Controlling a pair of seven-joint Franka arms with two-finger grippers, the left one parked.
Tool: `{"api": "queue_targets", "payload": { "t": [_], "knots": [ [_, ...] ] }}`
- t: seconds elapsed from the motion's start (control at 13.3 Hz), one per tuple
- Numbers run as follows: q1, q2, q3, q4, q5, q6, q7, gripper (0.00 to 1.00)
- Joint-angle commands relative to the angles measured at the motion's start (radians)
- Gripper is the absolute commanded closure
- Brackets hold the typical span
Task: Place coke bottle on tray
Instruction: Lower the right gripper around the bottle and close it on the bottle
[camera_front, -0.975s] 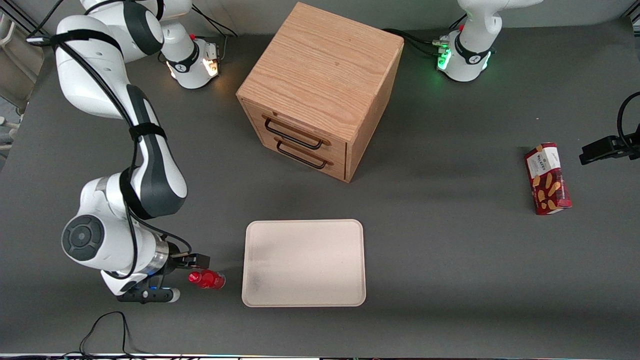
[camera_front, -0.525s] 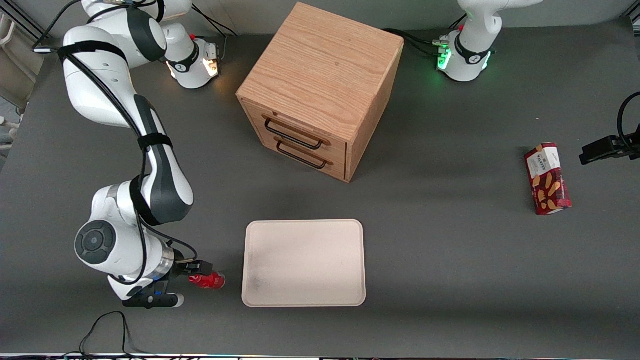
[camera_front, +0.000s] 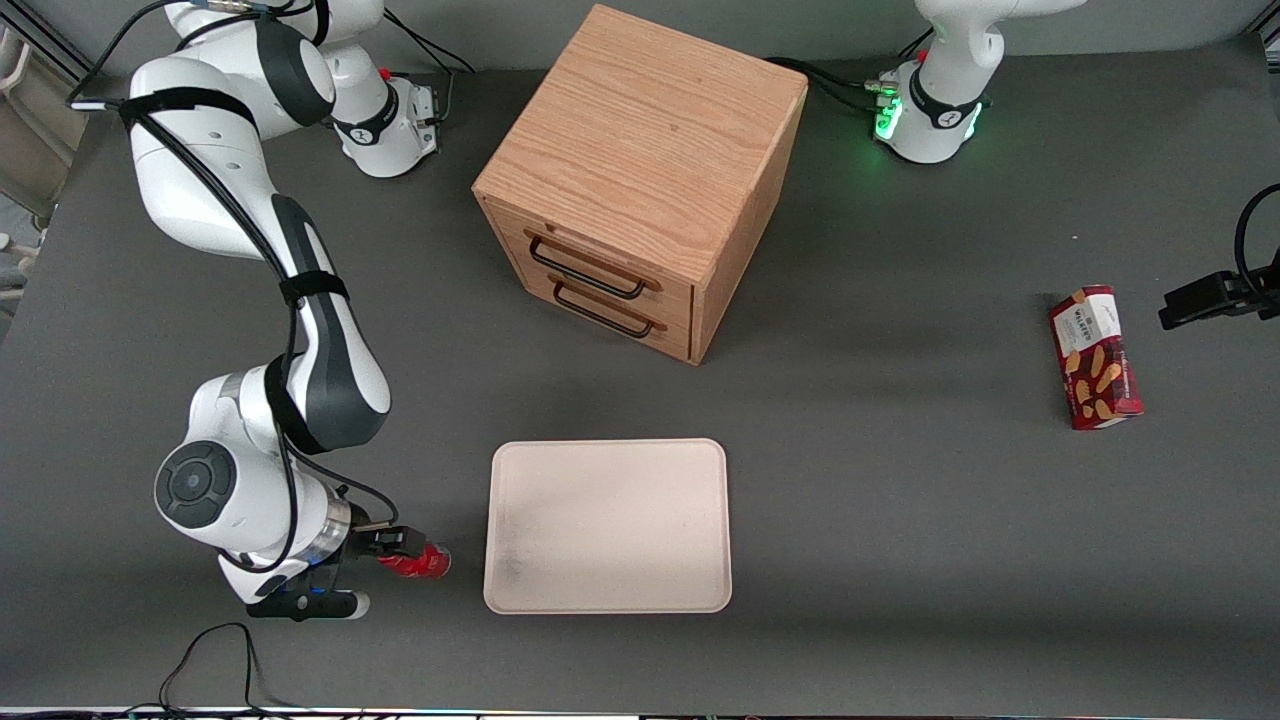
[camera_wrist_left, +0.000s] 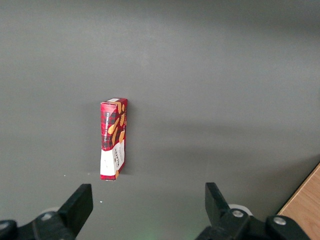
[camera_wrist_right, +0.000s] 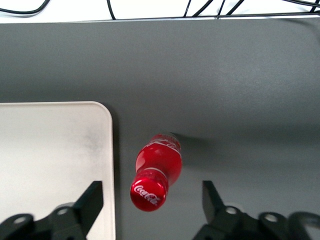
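The coke bottle (camera_front: 424, 564), small and shiny red, stands on the dark table beside the tray (camera_front: 607, 525), toward the working arm's end. Its red cap faces my wrist. My gripper (camera_front: 392, 551) is above the bottle's cap end, open. In the right wrist view the coke bottle (camera_wrist_right: 159, 159) points its cap between my two black fingers, which stand wide apart on either side without touching it; the gripper (camera_wrist_right: 151, 201) holds nothing. The cream-white tray (camera_wrist_right: 50, 150) lies flat with nothing on it, its rounded corner close to the bottle.
A wooden drawer cabinet (camera_front: 640, 180) with two black handles stands farther from the front camera than the tray. A red biscuit box (camera_front: 1095, 357) lies toward the parked arm's end, also seen as the biscuit box (camera_wrist_left: 113, 137). The table's front edge and cables (camera_wrist_right: 150, 10) run near the bottle.
My arm has shifted toward the tray and the bottle. The open gripper has come up over the bottle's cap end. The bottle has not moved.
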Motion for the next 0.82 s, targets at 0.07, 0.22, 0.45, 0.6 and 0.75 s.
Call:
{"api": "queue_targets", "payload": {
  "t": [0.07, 0.22, 0.45, 0.6, 0.75],
  "knots": [
    [0.003, 0.031, 0.007, 0.042, -0.019, 0.005, 0.06, 0.51],
    [0.003, 0.031, 0.007, 0.042, -0.019, 0.003, 0.077, 0.82],
    [0.001, 0.031, 0.013, 0.04, -0.016, 0.003, 0.145, 1.0],
    [0.001, 0.031, 0.015, 0.042, -0.016, -0.003, 0.146, 1.0],
    [0.001, 0.028, 0.016, 0.042, -0.016, -0.013, 0.149, 1.0]
  ]
}}
